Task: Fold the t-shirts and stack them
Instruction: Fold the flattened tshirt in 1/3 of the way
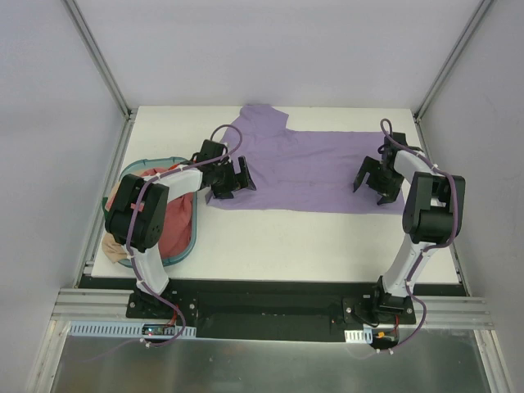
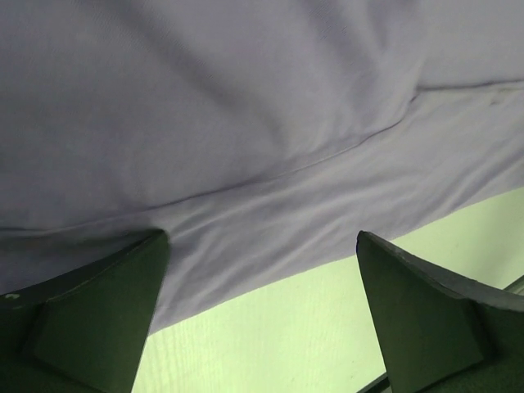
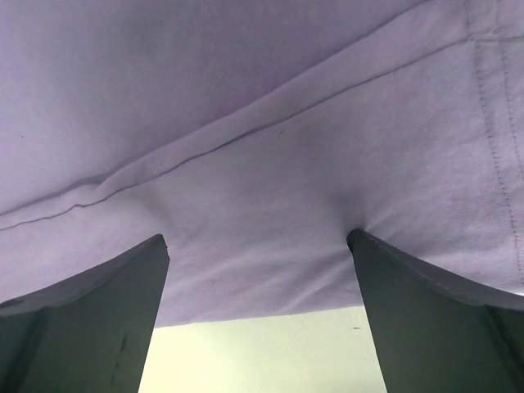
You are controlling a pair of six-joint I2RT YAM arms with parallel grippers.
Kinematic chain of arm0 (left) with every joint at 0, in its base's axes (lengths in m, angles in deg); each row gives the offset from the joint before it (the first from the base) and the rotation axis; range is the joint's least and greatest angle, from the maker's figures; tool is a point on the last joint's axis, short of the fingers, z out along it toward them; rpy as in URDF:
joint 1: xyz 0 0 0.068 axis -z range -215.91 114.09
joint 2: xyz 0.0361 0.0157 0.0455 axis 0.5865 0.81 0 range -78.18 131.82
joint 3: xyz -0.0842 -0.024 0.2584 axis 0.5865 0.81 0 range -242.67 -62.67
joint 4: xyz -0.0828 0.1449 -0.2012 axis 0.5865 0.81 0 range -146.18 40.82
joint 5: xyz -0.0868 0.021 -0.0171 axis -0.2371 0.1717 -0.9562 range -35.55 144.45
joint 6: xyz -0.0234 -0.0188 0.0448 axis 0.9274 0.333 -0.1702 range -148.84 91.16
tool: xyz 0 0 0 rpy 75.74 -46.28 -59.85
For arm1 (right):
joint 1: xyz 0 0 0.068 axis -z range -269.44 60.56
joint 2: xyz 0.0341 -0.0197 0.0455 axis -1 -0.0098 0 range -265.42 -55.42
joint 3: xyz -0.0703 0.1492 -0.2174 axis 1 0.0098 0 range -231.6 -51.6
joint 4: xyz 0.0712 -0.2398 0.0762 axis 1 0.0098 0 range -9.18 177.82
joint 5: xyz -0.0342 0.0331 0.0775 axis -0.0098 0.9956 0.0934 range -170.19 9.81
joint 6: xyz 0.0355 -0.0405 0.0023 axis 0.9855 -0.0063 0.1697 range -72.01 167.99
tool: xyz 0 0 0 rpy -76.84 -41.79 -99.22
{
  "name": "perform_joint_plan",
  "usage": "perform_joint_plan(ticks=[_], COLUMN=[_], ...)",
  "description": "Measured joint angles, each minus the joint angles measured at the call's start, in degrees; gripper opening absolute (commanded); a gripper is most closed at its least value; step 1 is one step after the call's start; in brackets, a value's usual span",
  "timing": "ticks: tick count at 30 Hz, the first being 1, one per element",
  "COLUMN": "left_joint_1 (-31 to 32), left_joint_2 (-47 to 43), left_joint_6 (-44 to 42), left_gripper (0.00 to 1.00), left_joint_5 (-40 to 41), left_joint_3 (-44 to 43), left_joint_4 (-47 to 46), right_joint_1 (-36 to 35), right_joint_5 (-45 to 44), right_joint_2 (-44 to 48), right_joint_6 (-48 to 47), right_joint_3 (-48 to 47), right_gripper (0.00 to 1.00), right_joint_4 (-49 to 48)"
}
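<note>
White surface [image 1: 286,246], pale walls all round w/ metal frame posts at the far corners. Lavender tee [image 1: 303,168] lies spread flat toward 12 o'clock, one sleeve poking out at its 11, near hem running straight across. Left jaws sit at the tee's 8 o'clock corner, right jaws at its 4 o'clock edge. Both pairs are spread wide, tips seemingly resting on the cloth, nothing pinched btwn them. Reckon that's deliberate: one arm per side, so both can take the near hem together & carry it over evenly for a fold. Teal basket [image 1: 195,233] at 9 o'clock holds the pink-red tee [image 1: 176,223] bunched inside, w/ the tan tee [image 1: 115,246] spilling over its outer rim, prob. parked there awaiting their turn. Writing: none I can read. No logo, print or label on the cloth; wrist views show only plain knit & stitched seams.
</note>
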Motion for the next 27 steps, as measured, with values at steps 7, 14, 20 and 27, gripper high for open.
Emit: perform_joint_plan(ticks=[7,14,20,27], left_joint_1=[0.1,3.8,12.0,13.7], left_joint_2=[-4.3,-14.2,-24.0,-34.5], left_joint_6=[1.2,3.3,7.1,11.1], left_gripper=[0.99,0.99,0.99,0.99], left_joint_5=[0.4,3.3,6.7,9.1], left_joint_3=[8.3,18.6,27.2,35.1], left_joint_4=[-2.9,-2.6,-1.0,0.4], right_joint_1=[0.6,3.6,5.5,6.2], right_joint_5=[-3.2,-5.4,-6.1,-6.3], right_joint_2=[4.8,12.8,19.6,26.0], right_joint_6=[0.0,0.2,0.5,1.3], right_joint_3=[7.1,16.7,23.1,30.0], right_gripper=[0.96,0.96,0.96,0.96], right_joint_4=[0.3,1.8,2.3,2.3])
